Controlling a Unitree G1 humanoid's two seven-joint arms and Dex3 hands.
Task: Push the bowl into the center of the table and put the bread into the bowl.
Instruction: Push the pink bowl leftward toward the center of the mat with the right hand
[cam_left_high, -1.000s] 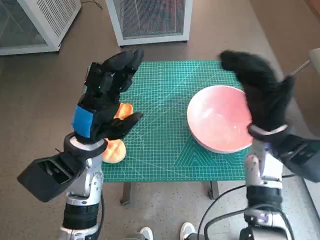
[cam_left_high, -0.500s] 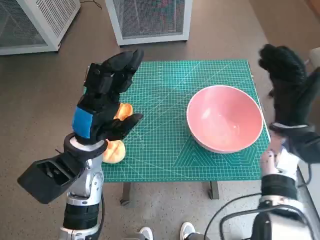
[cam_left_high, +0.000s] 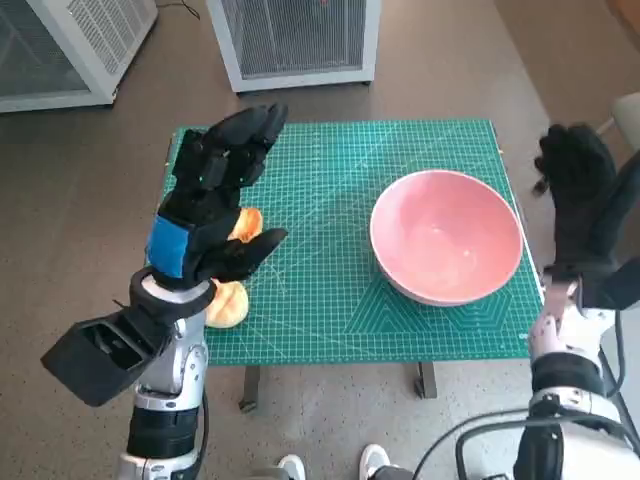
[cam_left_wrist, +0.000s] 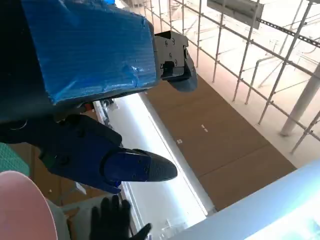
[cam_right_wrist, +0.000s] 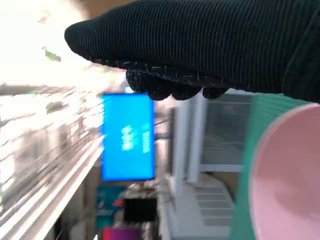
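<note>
The pink bowl (cam_left_high: 447, 248) sits on the right half of the green cutting mat (cam_left_high: 330, 200), empty; its rim also shows in the left wrist view (cam_left_wrist: 20, 205) and the right wrist view (cam_right_wrist: 287, 175). The golden bread (cam_left_high: 232, 298) lies near the mat's left front corner, mostly hidden under my left hand (cam_left_high: 212, 195), which hovers raised above it with fingers spread, holding nothing. My gloved right hand (cam_left_high: 580, 195) is lifted off the table's right edge, beside the bowl and apart from it, fingers extended and empty.
Two white mesh cabinets (cam_left_high: 290, 40) stand on the floor beyond the table's far edge. A person's shoes (cam_left_high: 375, 462) show at the front. The table's edge runs close to the bowl's right side.
My right hand has drawn back from over the bowl to the right, past the table's edge. The bowl, bread and left hand stay in place.
</note>
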